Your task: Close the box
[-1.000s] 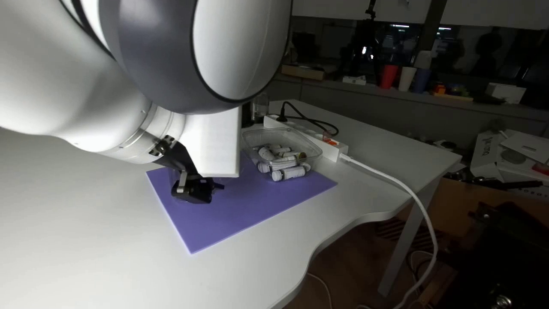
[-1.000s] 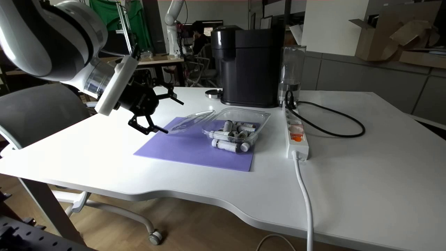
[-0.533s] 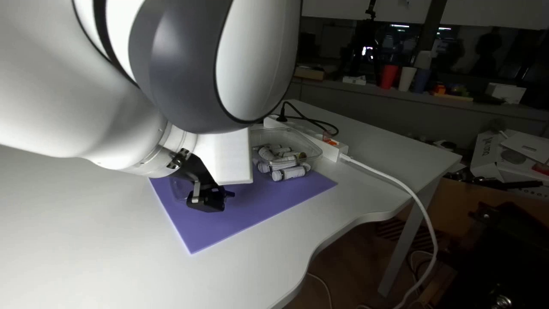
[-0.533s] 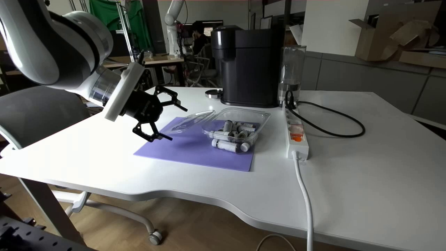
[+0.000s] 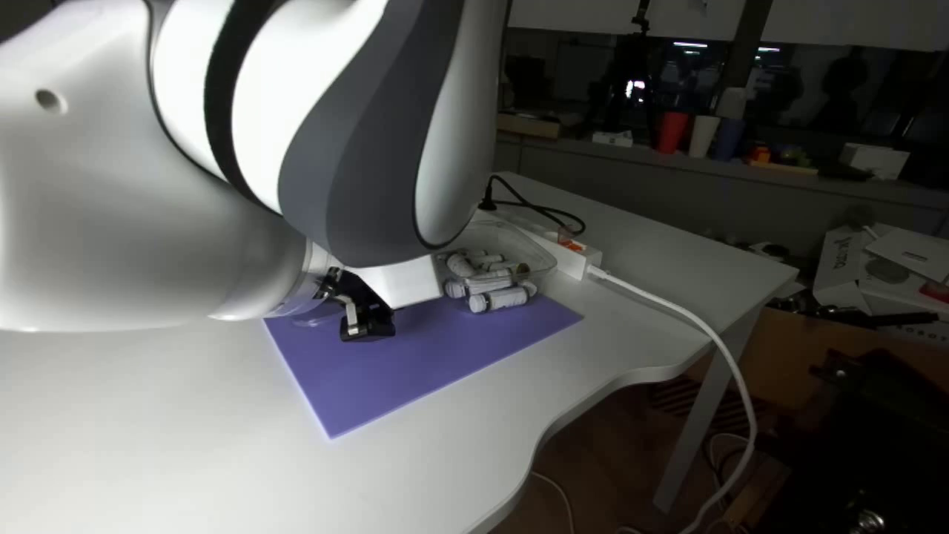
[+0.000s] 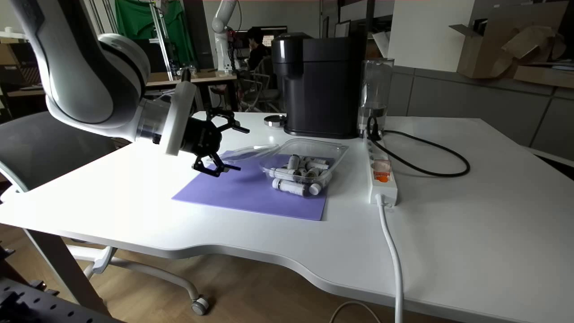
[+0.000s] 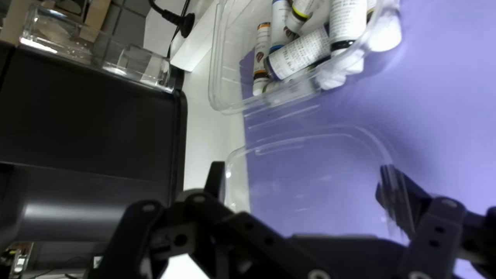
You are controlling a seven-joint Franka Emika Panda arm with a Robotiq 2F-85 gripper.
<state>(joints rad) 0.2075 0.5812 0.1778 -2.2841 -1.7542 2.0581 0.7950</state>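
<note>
The box (image 6: 334,154) is a shallow clear plastic case on a purple mat, holding several small white-labelled cylinders (image 6: 309,166). It also shows in the wrist view (image 7: 228,89) and partly behind the arm in an exterior view (image 5: 537,256). Its transparent lid (image 6: 249,154) is hinged open on the gripper's side. My gripper (image 6: 242,150) is open at the lid. In the wrist view the gripper (image 7: 301,178) spans the lid (image 7: 310,155); one fingertip is beside its left edge, the other shows through its right rim. I cannot tell whether they touch it. The gripper (image 5: 371,326) is low over the mat.
A tall black appliance (image 6: 325,89) stands behind the box, with a clear tank (image 6: 376,89) beside it. A white power strip (image 6: 381,179) with a black cable (image 6: 430,141) lies beyond the box. The purple mat (image 6: 237,197) extends in front of the lid.
My gripper has moved toward the box, lowering at first and then rising slightly. The lid now looks thinner and more edge-on, its outer edge raised. The box itself has not moved.
</note>
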